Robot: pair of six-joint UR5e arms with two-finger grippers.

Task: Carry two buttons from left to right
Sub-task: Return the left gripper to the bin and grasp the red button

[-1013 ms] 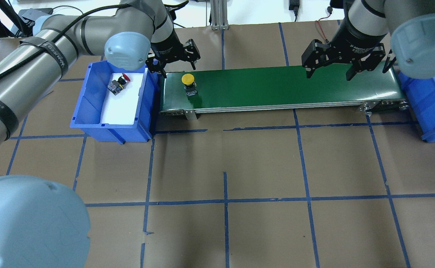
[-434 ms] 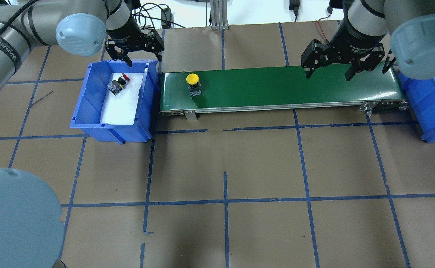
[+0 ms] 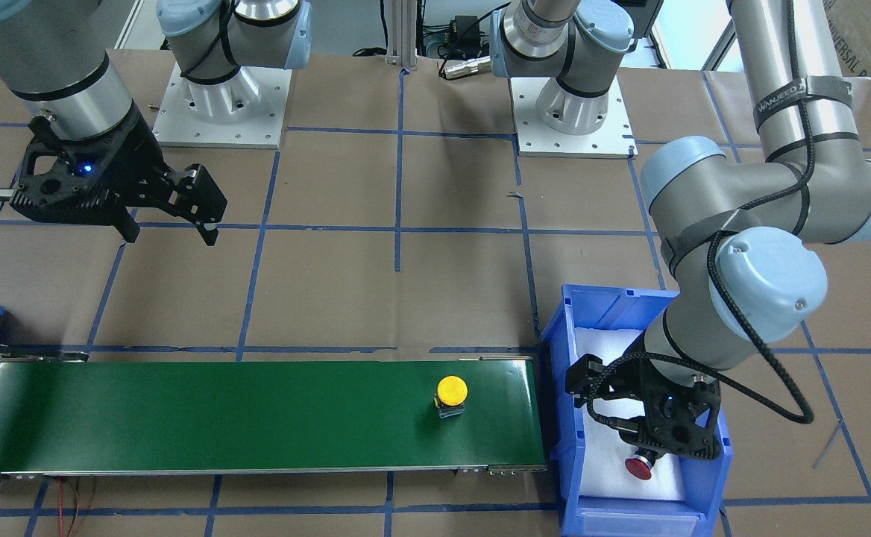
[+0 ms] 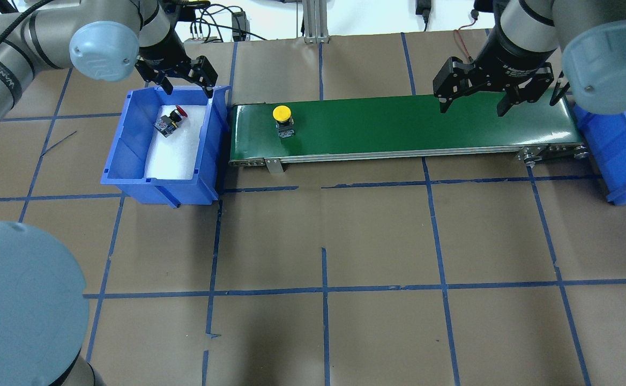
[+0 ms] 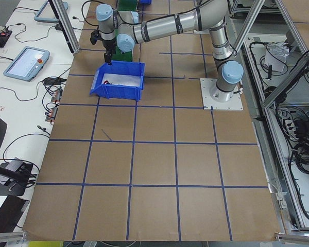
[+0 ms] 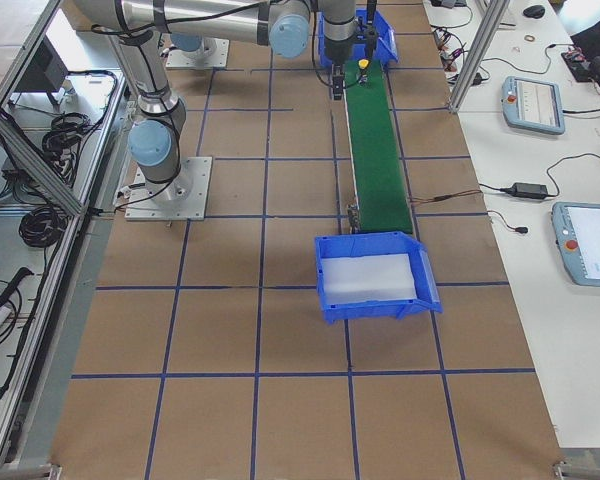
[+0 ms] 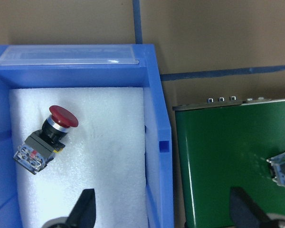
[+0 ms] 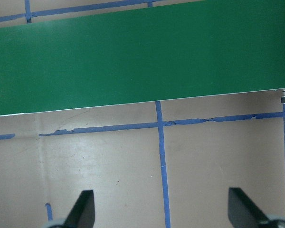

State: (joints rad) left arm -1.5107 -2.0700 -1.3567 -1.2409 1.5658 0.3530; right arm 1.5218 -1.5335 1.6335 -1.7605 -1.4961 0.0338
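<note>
We hold our left end effector [image 4: 188,90] wide open and empty, up over the back edge of the left bin [image 4: 125,150]. We think it is there because the red button [image 4: 169,120] is the next thing to grab. That button lies on its side on the white foam [image 7: 109,156] in the bin, with its red cap pointing to the back of the bin and a little toward the belt [image 4: 409,126]. The foam is soft, so we guess it is there to keep the buttons from getting bumped. The yellow button [image 4: 283,122] stands straight up on the green belt, close to the left end, just past the bin wall. We think it sits there so the belt can carry it to the right side. Our right end effector [image 4: 471,110] is wide open too, with nothing in it. It hangs over the table by the near edge of the belt, well apart from the yellow button. We guess it waits there to catch the button and drop it in the right bin [image 4: 608,150], just past the belt's end on the table [image 4: 377,241]. Neither button is in that bin yet.
</note>
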